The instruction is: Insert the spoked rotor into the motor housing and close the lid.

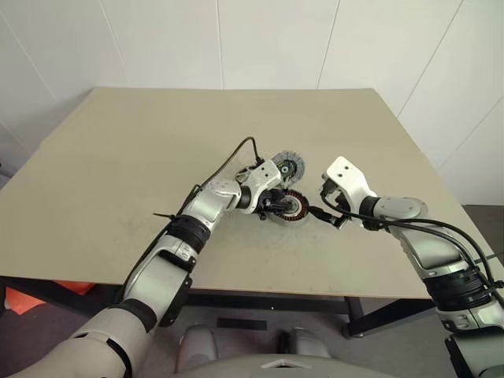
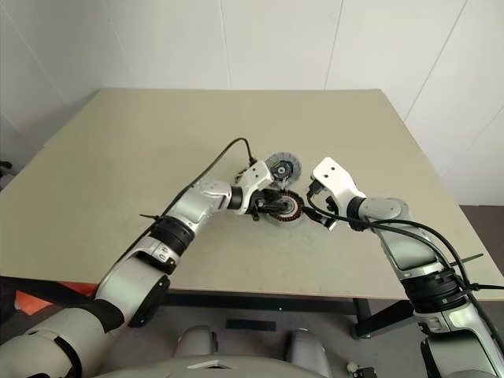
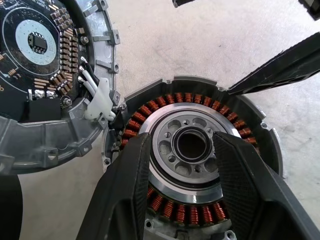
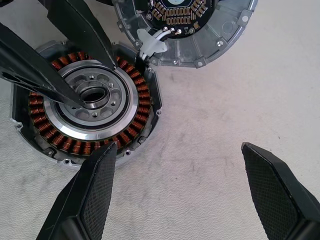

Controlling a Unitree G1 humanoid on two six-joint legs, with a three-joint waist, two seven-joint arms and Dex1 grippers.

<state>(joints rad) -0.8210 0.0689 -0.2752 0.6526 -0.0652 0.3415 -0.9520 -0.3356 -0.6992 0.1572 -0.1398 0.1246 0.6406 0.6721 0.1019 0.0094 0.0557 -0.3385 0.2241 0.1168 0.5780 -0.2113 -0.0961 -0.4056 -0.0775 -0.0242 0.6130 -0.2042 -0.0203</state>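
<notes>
Left wrist view: the left gripper stands partly open at lower centre, its fingers flanking the metal hub inside the motor housing; whether they grip it cannot be told. Past it, upper left, lies the lid, touching the housing. The right gripper hangs wide open and empty beside the housing on the table.
</notes>
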